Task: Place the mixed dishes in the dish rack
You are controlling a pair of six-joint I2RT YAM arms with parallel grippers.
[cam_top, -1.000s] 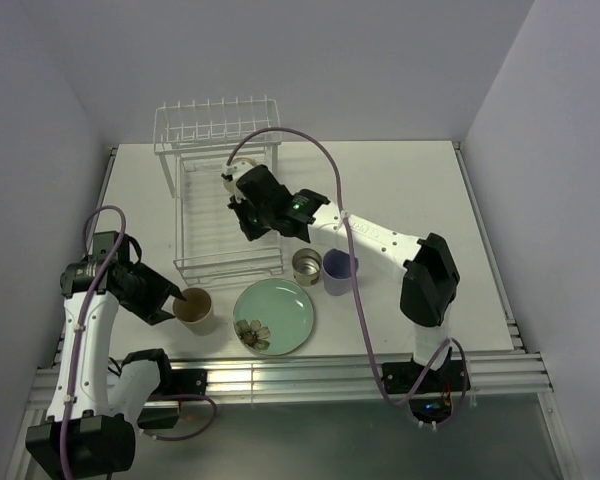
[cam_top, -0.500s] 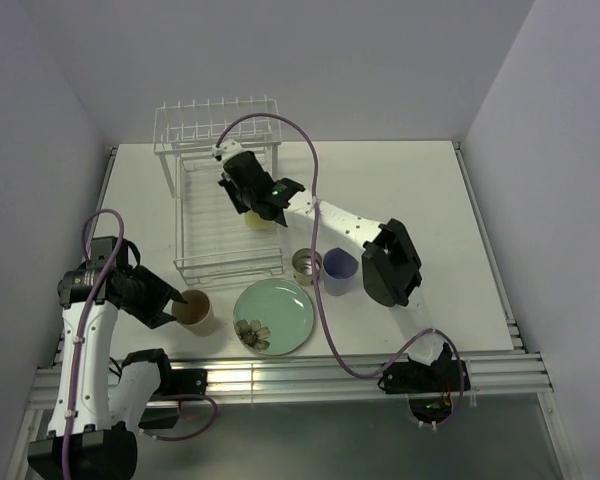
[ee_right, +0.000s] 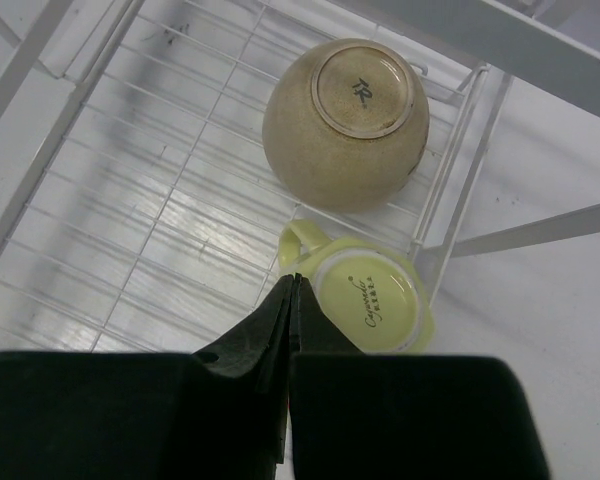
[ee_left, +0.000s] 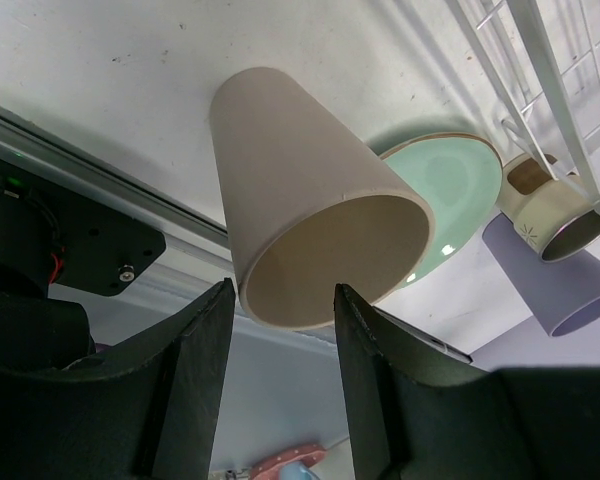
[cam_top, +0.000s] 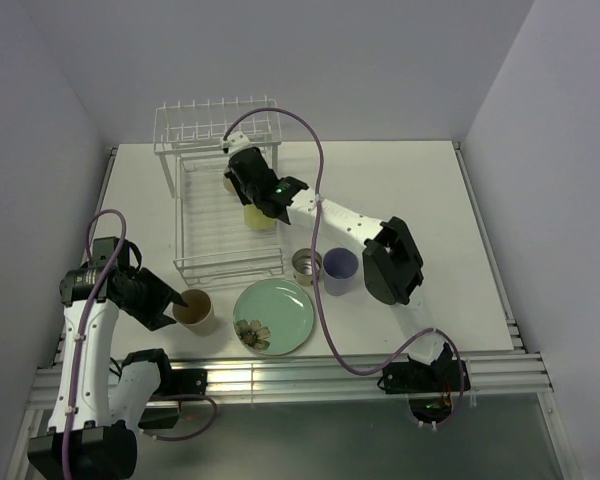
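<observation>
Two dishes already lie upside down in the white wire rack [cam_top: 205,265] at the far left of the bench [cam_top: 400,180]: a cream bowl [ee_right: 345,120] and, just nearer and to its right, a pale yellow-green mug [ee_right: 372,302]. The wrist view shows both bases facing up. The mug sits against the rack's right-hand wall with its handle toward the bowl.

The right arm reaches across over the rack. Its pincer [ee_right: 293,285] is pressed together and holds nothing, its tips just beside the mug's handle.

Four dishes stand on the bench near the rack's near end. A tan cup [cam_top: 194,308] is at the near left, and a mint-green plate [cam_top: 273,315] with a flower motif lies just to its right. A small metal cup [cam_top: 306,266] and a lavender cup [cam_top: 339,270] stand side by side beyond the plate.

The left pincer [ee_left: 280,292] hangs at the tan cup's rim with its fingers [ee_left: 195,370] spread partway. The cup's mouth shows between and behind them, wider than the gap. Whether a finger touches the rim I cannot tell.
</observation>
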